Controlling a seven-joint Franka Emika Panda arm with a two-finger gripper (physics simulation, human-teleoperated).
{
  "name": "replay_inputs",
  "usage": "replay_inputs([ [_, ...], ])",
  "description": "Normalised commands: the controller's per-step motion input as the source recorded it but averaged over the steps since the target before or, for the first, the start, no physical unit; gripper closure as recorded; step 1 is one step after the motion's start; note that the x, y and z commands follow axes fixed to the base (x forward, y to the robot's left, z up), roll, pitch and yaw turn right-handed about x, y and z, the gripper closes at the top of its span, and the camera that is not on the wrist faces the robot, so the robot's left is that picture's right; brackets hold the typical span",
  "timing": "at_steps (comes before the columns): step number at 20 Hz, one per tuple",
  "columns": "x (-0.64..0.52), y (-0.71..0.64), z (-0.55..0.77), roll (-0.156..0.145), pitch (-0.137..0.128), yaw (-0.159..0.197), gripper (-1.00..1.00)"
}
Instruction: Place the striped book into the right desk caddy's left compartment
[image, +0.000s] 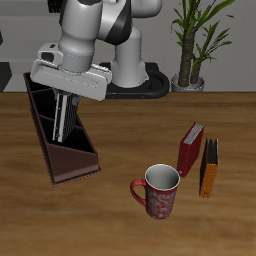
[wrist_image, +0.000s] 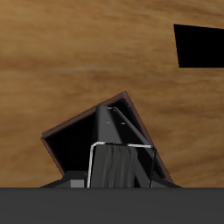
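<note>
While the grey and white robot arm leans over the long dark maroon-brown desk caddy, its two-finger gripper points down into the caddy. The small thin book with black and light-grey stripes hangs upright between the fingers, and the jaws are pressed against its two flat sides. In the wrist view the striped book sits right under the gripper, above a dark open section of the caddy. I cannot tell for sure which section that is, or if the book touches the floor inside.

The book looks light and thin. It looks stiff like a board, so I think it will not bend or flop. Its cover looks smooth, so it could slip or tip if the hold is loose. Holding it by the flat sides near its top edge seems best, since the bottom edge can then go in first.

A red book, an orange-yellow book and a red patterned mug stand well apart from the caddy on the brown wooden table.
</note>
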Motion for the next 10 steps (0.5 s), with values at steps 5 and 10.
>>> replay_inputs([
  [5, 0.06, -0.02, -0.24, -0.003, 0.035, -0.020, 1.00],
  [10, 0.04, -0.07, -0.19, -0.013, 0.035, -0.001, 1.00],
])
